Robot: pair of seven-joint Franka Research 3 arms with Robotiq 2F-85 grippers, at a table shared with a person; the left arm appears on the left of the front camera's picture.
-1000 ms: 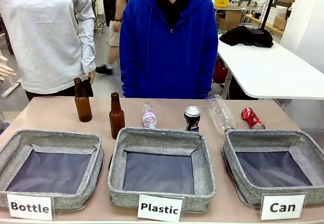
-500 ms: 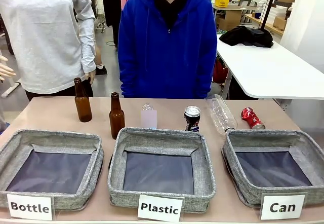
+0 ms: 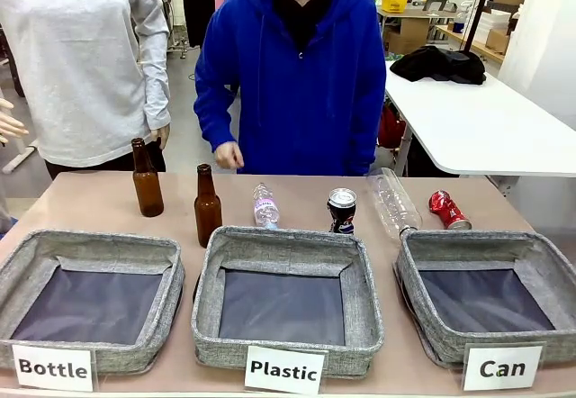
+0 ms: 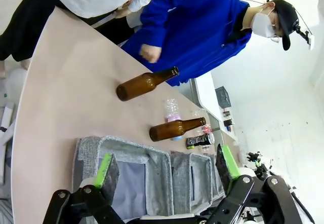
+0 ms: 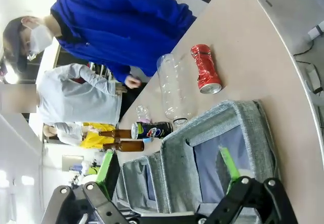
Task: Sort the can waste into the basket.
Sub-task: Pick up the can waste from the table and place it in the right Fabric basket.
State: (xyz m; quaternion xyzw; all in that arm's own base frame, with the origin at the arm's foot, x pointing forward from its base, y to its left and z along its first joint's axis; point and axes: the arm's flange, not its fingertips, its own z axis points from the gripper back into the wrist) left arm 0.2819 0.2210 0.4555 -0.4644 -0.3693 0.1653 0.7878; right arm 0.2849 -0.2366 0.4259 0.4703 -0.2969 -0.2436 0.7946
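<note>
The right hand point(image 5: 166, 159) is spread wide and empty, aimed at the "Can" basket point(image 3: 468, 243); the left hand point(image 4: 166, 158) is likewise spread and empty. On the worktop point(image 3: 90, 207), the black can point(image 3: 341, 211) stands upright at the "Can" basket's 10 o'clock, just behind the far rim of the "Plastic" basket point(image 3: 288, 238). The crushed red can point(image 3: 447, 209) lies on its side at 12 o'clock, near that basket's far rim, and a clear plastic bottle point(image 3: 394, 202) lies between the two. Both cans are probably light and thin-walled. Grip the black one across mid-body with moderate force; take the red one across its creased middle, where dents should resist slipping.
</note>
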